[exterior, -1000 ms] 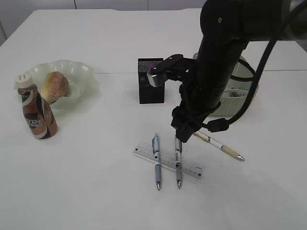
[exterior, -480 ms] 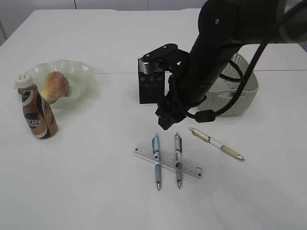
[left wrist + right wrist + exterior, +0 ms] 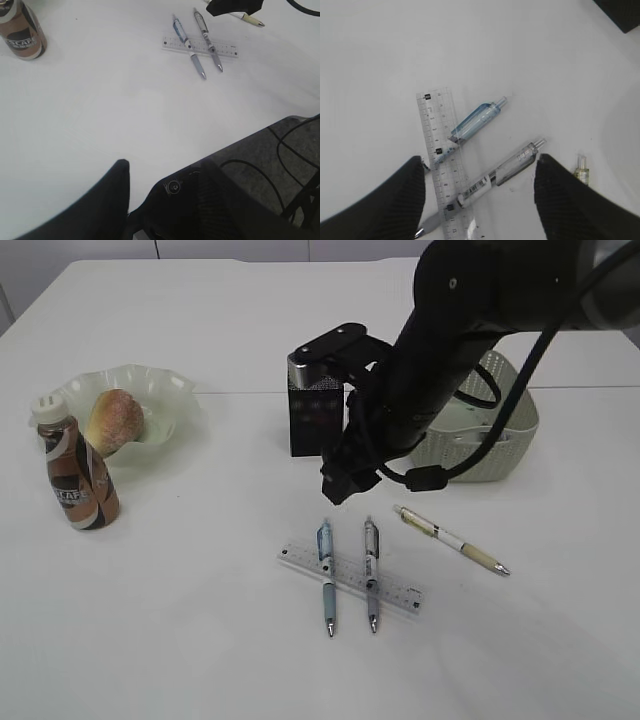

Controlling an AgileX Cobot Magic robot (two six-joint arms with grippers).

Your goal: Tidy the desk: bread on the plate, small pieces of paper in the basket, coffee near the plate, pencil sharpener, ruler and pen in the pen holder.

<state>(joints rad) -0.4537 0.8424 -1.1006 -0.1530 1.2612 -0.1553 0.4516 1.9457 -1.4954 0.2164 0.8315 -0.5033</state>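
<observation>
The right claw (image 3: 479, 200), fingers spread wide and empty, hovers above two pens (image 3: 497, 168) lying across the ruler (image 3: 442, 165), lower centre of frame, on the tabletop (image 3: 380, 60).

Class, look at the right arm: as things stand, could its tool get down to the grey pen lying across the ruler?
Probably yes. The right tool hangs open above the grey pen, which lies uncovered across the ruler with nothing between them.
</observation>
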